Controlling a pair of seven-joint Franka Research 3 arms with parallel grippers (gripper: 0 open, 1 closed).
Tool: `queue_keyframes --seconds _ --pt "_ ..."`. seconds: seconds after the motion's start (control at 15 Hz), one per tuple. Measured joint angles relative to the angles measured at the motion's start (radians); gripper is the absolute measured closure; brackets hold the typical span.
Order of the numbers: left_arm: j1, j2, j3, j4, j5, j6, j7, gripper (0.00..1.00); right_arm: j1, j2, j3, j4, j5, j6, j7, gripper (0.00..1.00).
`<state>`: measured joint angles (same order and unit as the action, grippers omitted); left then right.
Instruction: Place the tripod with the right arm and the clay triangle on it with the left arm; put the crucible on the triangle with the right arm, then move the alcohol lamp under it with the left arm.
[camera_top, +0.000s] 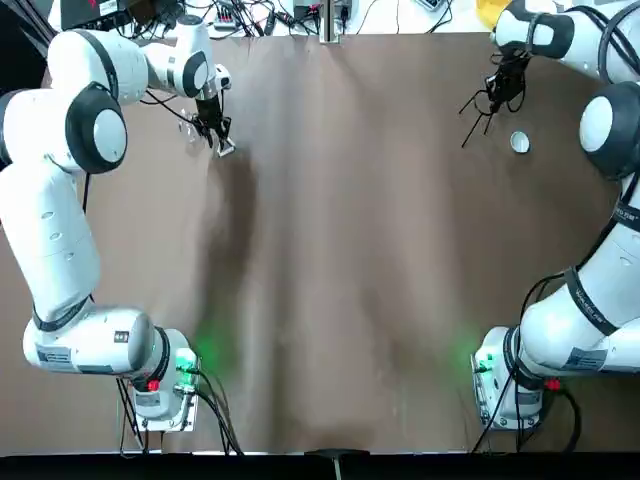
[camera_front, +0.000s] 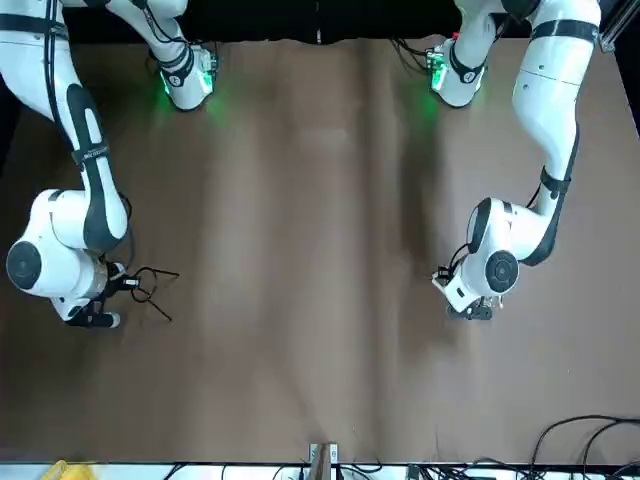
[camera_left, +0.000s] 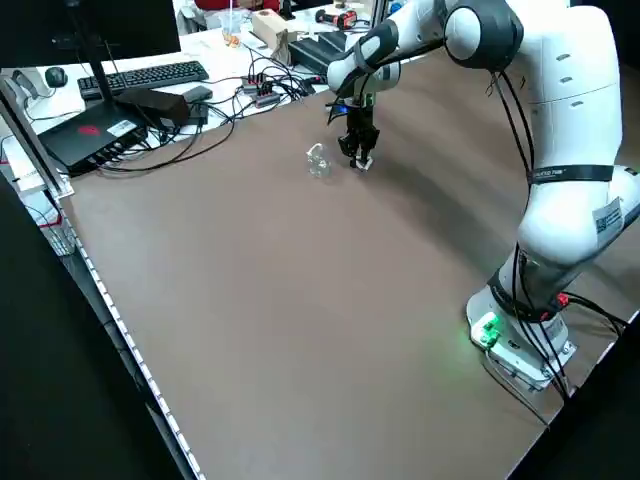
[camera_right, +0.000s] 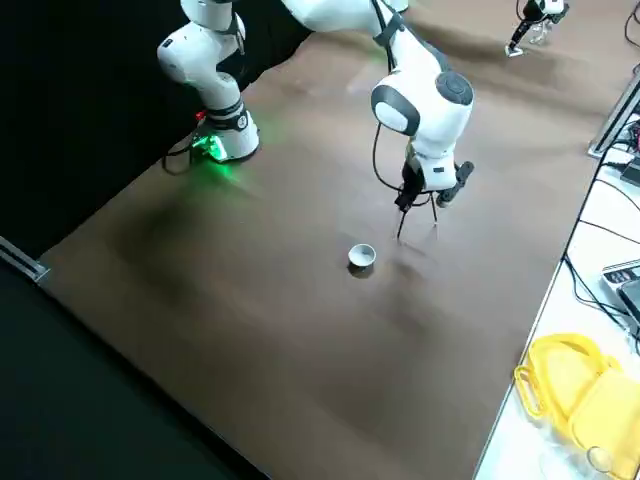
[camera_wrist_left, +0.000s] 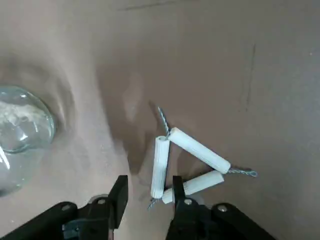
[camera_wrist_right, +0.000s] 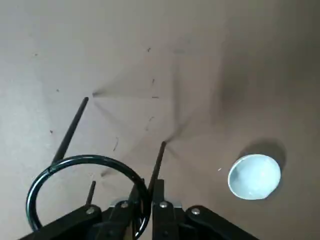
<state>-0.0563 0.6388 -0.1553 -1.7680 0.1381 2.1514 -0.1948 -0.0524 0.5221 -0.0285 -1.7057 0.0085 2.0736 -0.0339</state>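
My right gripper (camera_wrist_right: 147, 200) is shut on the ring of the tripod (camera_wrist_right: 75, 162), a black wire stand at the far right of the table (camera_top: 478, 108). Its legs slant down toward the table's middle (camera_right: 418, 205). The crucible (camera_top: 519, 142), a small white cup, stands just beside it on the robot's side (camera_wrist_right: 254, 176). At the far left, my left gripper (camera_wrist_left: 150, 185) is open and low over the clay triangle (camera_wrist_left: 195, 150), its fingers either side of one white rod. The alcohol lamp (camera_wrist_left: 22, 130), clear glass, stands close by (camera_top: 190, 131).
The brown table (camera_top: 340, 260) stretches wide between the two arms. Beyond its far edge lie cables and a keyboard (camera_left: 150, 75). A yellow object (camera_right: 575, 390) rests on the white bench past the edge near the right arm.
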Motion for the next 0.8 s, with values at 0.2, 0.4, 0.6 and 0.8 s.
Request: queue_keyframes --seconds 0.2,0.4,0.6,0.8 --pt "0.000 0.007 0.000 -0.001 0.004 0.004 0.000 0.57 -0.002 0.000 -0.003 0.002 -0.003 0.000 0.000 0.91" --pt "0.000 0.011 0.001 -0.001 0.010 0.021 0.000 0.59 0.021 -0.001 0.015 0.016 0.012 0.001 0.014 0.91" --pt "0.000 0.013 0.001 0.000 0.011 0.026 0.000 0.61 0.102 -0.024 0.025 0.043 0.014 -0.034 0.131 0.91" --pt "0.000 0.014 0.000 0.000 0.011 0.029 0.000 0.71 0.236 -0.049 0.033 0.087 0.015 -0.126 0.366 0.91"
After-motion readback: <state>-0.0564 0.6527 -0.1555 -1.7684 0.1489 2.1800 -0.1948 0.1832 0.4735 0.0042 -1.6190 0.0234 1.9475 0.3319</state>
